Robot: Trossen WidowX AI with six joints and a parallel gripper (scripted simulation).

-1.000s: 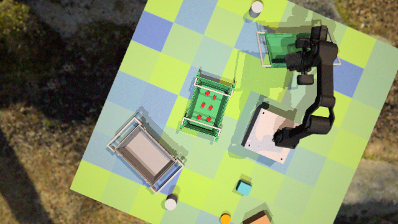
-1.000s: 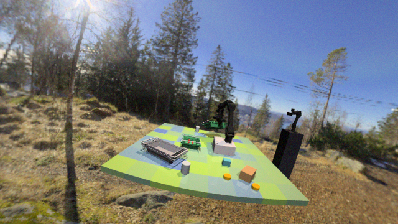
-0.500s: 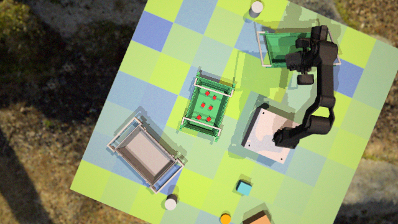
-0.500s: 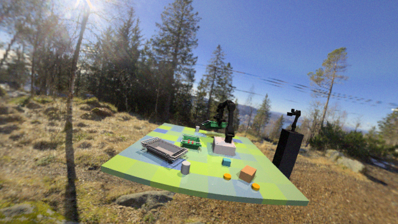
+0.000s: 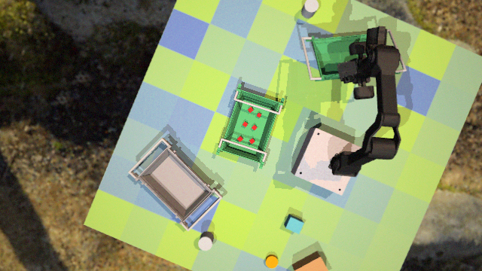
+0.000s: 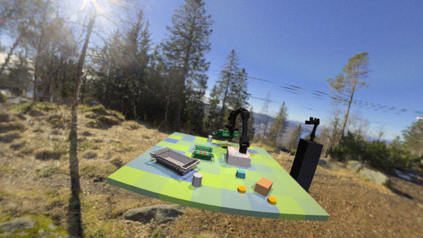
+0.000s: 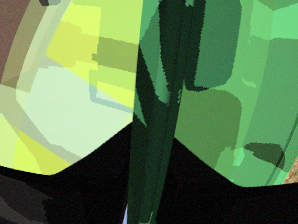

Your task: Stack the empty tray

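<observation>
Gripping: one long wall of the empty green tray [image 5: 329, 54] [image 6: 226, 133] [image 7: 215, 125] is pinched by the gripper [image 5: 348, 73] [image 6: 230, 128] [image 7: 144, 131]; the fingers are nearly closed, with only the thin wall between them.
Empty tray: held up off the table [image 6: 221, 205], at two o'clock from the loaded tray in the top view; its pale bars are spread outward beyond its ends.
Loaded tray: the green loaded tray [image 5: 228, 120] [image 6: 202, 157] is set on the table, at ten o'clock from the robot's white base [image 5: 320, 159] [image 6: 238, 161].
Bars: both are swung in across its top, the upper bar [image 5: 257, 105] near the twelve o'clock end, the lower bar [image 5: 242, 147] near the six o'clock end.
Load: six red blocks [image 5: 254, 127] [image 6: 202, 152] are seen inside, spaced apart.
Stacking: not done; nothing is laid on the bars.
Grey tray: a larger grey tray [image 5: 175, 182] [image 6: 175, 158] is placed at eight o'clock from the loaded tray.
Blue block: a small blue block [image 5: 294, 224] [image 6: 240, 174] is placed at five o'clock from the loaded tray.
</observation>
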